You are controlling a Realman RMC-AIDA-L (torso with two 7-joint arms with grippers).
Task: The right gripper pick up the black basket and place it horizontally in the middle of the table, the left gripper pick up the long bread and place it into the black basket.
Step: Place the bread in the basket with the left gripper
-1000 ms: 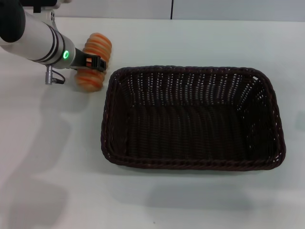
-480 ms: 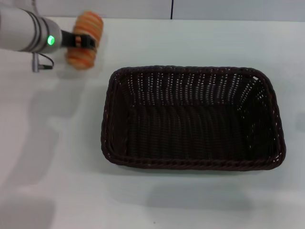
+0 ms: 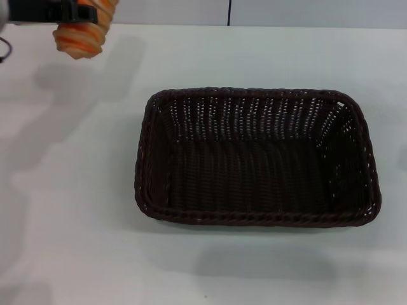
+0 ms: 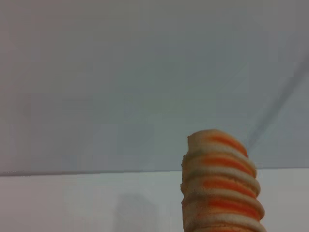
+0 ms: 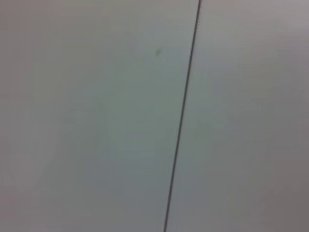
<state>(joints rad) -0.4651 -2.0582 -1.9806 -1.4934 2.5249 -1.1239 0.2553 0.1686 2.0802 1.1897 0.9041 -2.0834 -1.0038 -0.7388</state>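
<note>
The black basket (image 3: 254,155) lies lengthwise in the middle of the white table (image 3: 76,222), and nothing is inside it. At the head view's top left corner my left gripper (image 3: 81,13) is shut on the long bread (image 3: 82,28), a tan loaf with orange stripes held up above the table, well to the left of and behind the basket. The left wrist view shows the long bread (image 4: 219,186) standing up close against the grey wall. No frame shows my right gripper.
A grey wall with a dark vertical seam (image 3: 229,11) runs behind the table's far edge. The right wrist view shows only that wall and its seam (image 5: 182,116).
My left gripper has lifted the bread up and to the left, away from its spot beside the basket's left corner. The arm has mostly left the head view. The basket has not moved.
</note>
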